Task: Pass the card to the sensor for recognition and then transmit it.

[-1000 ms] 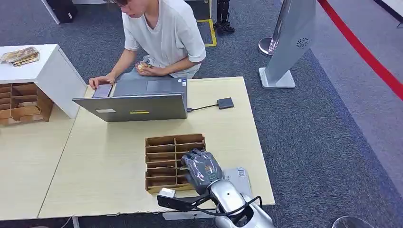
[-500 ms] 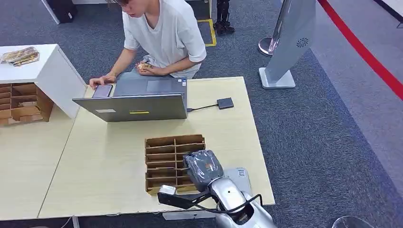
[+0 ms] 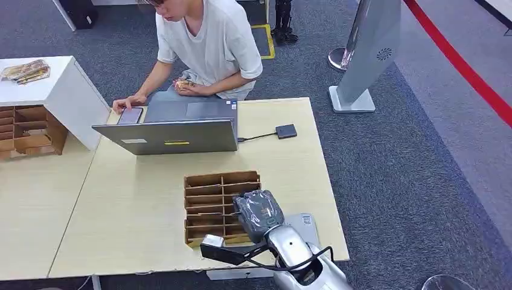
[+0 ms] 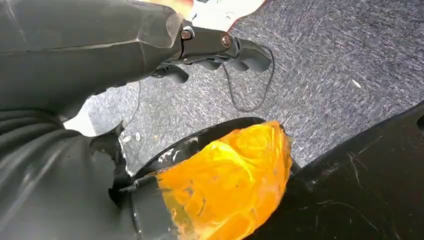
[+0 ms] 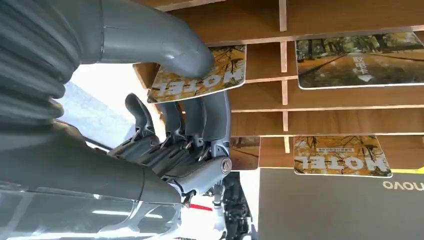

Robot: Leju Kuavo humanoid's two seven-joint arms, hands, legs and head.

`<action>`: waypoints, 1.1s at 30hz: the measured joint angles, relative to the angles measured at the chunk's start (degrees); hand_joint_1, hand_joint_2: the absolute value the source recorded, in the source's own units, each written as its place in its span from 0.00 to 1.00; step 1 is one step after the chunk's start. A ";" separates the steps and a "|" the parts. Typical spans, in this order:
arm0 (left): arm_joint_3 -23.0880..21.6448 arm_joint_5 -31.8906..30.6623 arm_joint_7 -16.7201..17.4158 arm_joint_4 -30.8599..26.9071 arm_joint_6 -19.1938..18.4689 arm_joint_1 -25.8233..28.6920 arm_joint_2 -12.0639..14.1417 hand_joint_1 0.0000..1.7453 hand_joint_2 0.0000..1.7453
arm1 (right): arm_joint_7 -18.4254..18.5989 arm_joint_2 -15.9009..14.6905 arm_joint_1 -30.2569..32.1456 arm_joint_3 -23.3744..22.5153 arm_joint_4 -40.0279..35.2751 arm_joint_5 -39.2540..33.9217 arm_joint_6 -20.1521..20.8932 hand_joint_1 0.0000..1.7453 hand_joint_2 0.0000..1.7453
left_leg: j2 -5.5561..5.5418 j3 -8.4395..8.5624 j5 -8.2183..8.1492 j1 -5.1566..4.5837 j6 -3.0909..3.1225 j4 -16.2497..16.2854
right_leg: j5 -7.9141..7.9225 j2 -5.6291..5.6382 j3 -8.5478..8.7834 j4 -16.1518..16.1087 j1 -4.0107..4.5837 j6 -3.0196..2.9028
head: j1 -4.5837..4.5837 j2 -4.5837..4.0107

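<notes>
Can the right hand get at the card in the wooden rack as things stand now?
Probably yes. The right hand is already at the wooden rack: its thumb lies on a hotel card and its fingers sit under that card's edge. Nothing stands between them. Whether the grip is firm, I cannot tell.

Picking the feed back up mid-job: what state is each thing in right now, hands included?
right hand: at the wooden card rack, thumb and fingers pinching a hotel card
hotel card: gripped, tilted at its slot
wooden card rack: on the table, several slots holding cards
other cards: standing in slots
laptop: open, a person sitting behind it
card sensor: cabled to laptop, nothing on it
left hand: hanging over the floor, holding nothing
</notes>
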 joint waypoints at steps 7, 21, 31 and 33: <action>0.04 0.00 -0.09 0.00 0.07 0.03 0.00 0.00 0.00 | 0.02 -0.02 -0.02 0.00 -1.69 0.55 -0.33 0.79 1.00 | 0.00 0.00 0.00 0.00 0.00 0.00 | 0.00 0.00 0.00 0.00 0.00 0.00 | 0.02 0.00; 0.52 0.00 -0.28 0.00 0.24 0.16 0.02 0.00 0.00 | 0.02 -0.35 0.00 0.00 -7.08 1.33 -0.83 0.83 1.00 | 0.00 0.01 0.00 0.00 0.00 0.01 | 0.00 0.00 0.00 0.00 0.00 0.00 | 0.00 0.00; 1.99 0.57 -1.33 0.00 1.09 0.55 0.02 0.00 0.00 | 0.02 -1.66 0.23 0.00 -14.31 2.84 -1.47 0.83 1.00 | 0.00 0.00 0.00 0.00 0.00 0.01 | 0.00 0.01 -0.02 0.00 0.00 0.00 | 0.02 0.00; 2.30 0.65 -1.46 0.00 1.14 0.64 0.02 0.00 0.00 | 0.02 -2.18 0.34 -0.02 -16.12 2.97 -1.77 0.85 1.00 | 0.00 0.00 0.00 0.00 0.00 0.01 | 0.00 0.01 -0.02 0.00 0.00 0.00 | 0.02 0.00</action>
